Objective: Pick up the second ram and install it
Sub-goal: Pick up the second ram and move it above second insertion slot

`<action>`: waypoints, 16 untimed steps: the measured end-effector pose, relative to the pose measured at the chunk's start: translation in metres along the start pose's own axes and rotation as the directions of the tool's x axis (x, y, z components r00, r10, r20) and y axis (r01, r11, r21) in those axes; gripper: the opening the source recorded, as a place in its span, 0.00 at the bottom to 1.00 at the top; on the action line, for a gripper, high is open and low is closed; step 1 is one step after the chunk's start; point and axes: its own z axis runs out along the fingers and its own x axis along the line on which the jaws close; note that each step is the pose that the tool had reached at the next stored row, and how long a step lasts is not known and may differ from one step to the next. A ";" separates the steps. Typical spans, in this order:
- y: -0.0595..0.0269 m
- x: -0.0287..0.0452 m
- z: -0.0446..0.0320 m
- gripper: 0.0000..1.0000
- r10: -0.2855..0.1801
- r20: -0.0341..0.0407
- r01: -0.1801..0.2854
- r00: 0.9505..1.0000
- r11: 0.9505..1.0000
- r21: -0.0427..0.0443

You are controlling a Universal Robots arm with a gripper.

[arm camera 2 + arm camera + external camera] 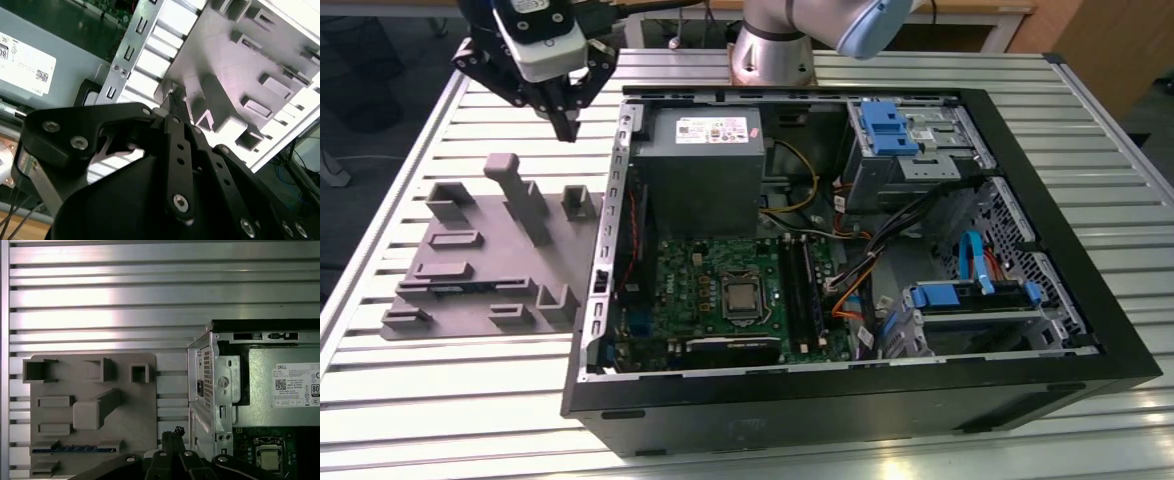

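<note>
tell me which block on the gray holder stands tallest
The post near the holder's middle; it rises well above the low blocks around it.

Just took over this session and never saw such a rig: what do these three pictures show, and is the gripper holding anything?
It is one robot arm with a black gripper. The exterior view watches from off the arm; both wrist views ride on the arm, looking past the gripper. On the slatted metal table lie a gray holder and an open computer case with its motherboard exposed. The gripper hangs above the table between holder and case, fingers together, nothing visible in them. The second ram is probably the thin dark strip in a holder slot.
</note>
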 end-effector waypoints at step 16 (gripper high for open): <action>-0.0023 0.0560 -0.0001 0.11 0.000 0.000 0.000 1.000 1.000 0.000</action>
